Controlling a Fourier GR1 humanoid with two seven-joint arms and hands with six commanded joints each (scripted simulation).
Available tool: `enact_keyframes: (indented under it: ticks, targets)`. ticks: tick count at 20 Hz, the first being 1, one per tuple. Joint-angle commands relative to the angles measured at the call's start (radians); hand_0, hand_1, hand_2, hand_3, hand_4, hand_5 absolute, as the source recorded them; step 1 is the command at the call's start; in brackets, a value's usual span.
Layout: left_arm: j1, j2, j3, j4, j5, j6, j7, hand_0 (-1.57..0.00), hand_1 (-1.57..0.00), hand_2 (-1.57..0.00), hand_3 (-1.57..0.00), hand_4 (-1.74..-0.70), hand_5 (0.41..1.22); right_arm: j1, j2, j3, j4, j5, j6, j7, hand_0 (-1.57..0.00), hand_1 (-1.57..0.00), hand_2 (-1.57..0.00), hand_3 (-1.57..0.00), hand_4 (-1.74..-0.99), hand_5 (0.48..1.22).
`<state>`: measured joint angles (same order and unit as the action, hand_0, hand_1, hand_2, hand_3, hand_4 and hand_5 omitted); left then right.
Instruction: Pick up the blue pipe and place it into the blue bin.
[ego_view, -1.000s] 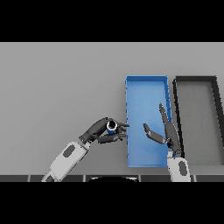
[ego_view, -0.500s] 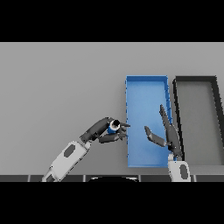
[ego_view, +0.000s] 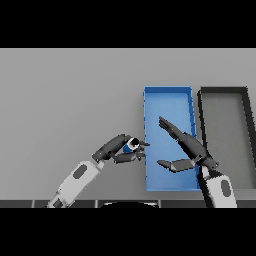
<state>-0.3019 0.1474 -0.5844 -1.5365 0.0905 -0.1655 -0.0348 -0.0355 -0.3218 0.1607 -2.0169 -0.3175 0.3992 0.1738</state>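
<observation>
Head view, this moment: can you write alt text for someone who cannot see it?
The robot's left hand grips a small blue pipe just beside the left wall of a blue bin on a grey table. Its right hand hovers open over the bin, fingers straight. A black bin sits to the right of the blue one.

a dark bin (ego_view: 223, 92) sits on the grey table (ego_view: 65, 100).
</observation>
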Motion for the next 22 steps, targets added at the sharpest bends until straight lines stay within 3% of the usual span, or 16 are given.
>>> enact_keyframes:
  ticks: [1, 7, 11, 16, 18, 19, 20, 22]
  targets:
    - [0.001, 0.001, 0.002, -0.003, -0.005, 0.005, -0.001, -1.57, -1.57, -1.57, -1.49, -1.74, 1.221, -0.032, -0.002, 0.022, -0.003, 0.0, 0.002, 0.043, 0.0, 0.0, 0.0, 0.0, -1.306, 0.502]
    - [0.0, -0.005, 0.01, -0.015, 0.01, -0.015, 0.0, -1.57, -1.57, -1.57, -1.49, -1.74, 1.221, -0.205, 0.002, 0.11, 0.038, -0.003, 0.083, 0.118, 0.0, 0.0, 0.0, 0.0, -1.276, 0.527]
    - [0.005, -0.004, 0.016, -0.001, 0.016, -0.044, -0.041, -1.57, -1.57, -1.57, -1.53, -1.74, 1.221, -0.288, 0.068, 0.18, 0.092, 0.033, 0.095, 0.164, 0.0, 0.0, 0.0, 0.0, -1.23, 0.532]
    - [0.004, 0.002, 0.011, -0.01, -0.014, -0.042, -0.02, -1.57, -1.57, -1.57, -1.54, -1.74, 1.221, -0.393, 0.127, 0.205, 0.18, 0.042, 0.118, 0.183, 0.0, 0.0, 0.0, 0.0, -1.218, 0.508]
    - [0.012, 0.004, 0.022, -0.011, 0.02, -0.067, -0.01, -1.57, -1.57, -1.57, -1.48, -1.74, 1.221, -0.437, 0.156, 0.213, 0.222, 0.035, 0.131, 0.189, -0.05, -0.08, -0.1, -0.05, -1.245, 0.506]
    - [0.01, 0.011, 0.013, -0.012, -0.018, -0.057, -0.024, -1.39, -1.33, -1.32, -1.29, -1.74, 1.221, -0.46, 0.162, 0.214, 0.229, 0.026, 0.137, 0.196, -0.18, -0.22, -0.24, -0.16, -1.294, 0.509]
    - [-0.011, 0.038, 0.0, -0.011, -0.051, -0.063, 0.045, -1.18, -1.08, -1.06, -1.03, -1.68, 1.221, -0.475, 0.16, 0.218, 0.233, 0.016, 0.147, 0.213, -0.35, -0.38, -0.38, -0.3, -1.335, 0.507]
    - [-0.016, 0.048, -0.013, -0.023, -0.068, -0.084, 0.126, -0.82, -0.71, -0.68, -0.66, -1.48, 1.221, -0.491, 0.169, 0.227, 0.256, 0.036, 0.167, 0.198, -0.72, -0.7, -0.74, -0.63, -1.43, 0.522]
